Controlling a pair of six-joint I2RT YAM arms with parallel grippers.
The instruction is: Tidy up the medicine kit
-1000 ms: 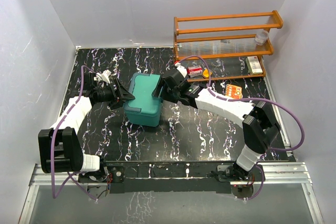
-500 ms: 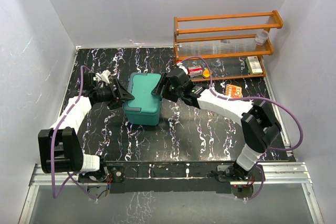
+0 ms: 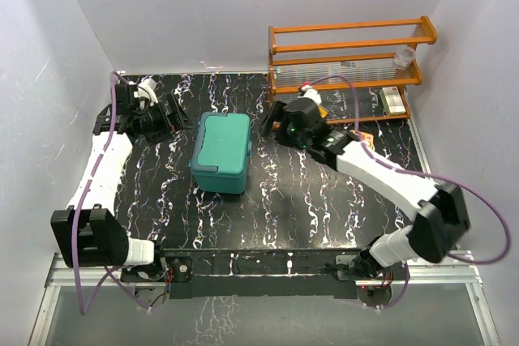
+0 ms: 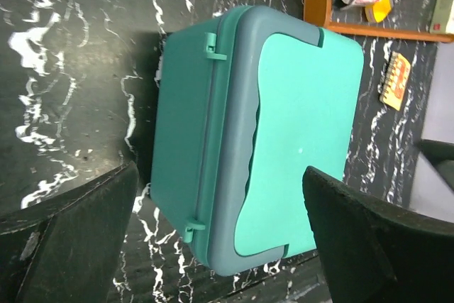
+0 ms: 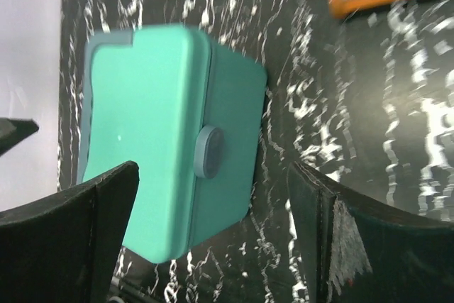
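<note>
The medicine kit (image 3: 220,151), a teal-green box with its lid closed, stands on the black marbled table left of centre. My left gripper (image 3: 173,109) is open and empty, up and to the left of the kit, apart from it. My right gripper (image 3: 272,123) is open and empty, to the right of the kit's far end. The left wrist view shows the kit (image 4: 284,125) with its two hinge tabs beyond my left gripper (image 4: 220,172). The right wrist view shows the kit (image 5: 149,140) and its round grey latch (image 5: 210,151) beyond my right gripper (image 5: 213,168).
An orange wooden rack (image 3: 349,62) stands at the back right, with a small box (image 3: 393,100) on its low shelf and a clear cup (image 3: 404,57) higher up. A small orange spiral notebook (image 3: 362,138) lies in front of it. White walls close in on both sides.
Both grippers were at the kit's sides and have pulled away, the left to the back left, the right to the back right. The kit stays on the table, shut.
</note>
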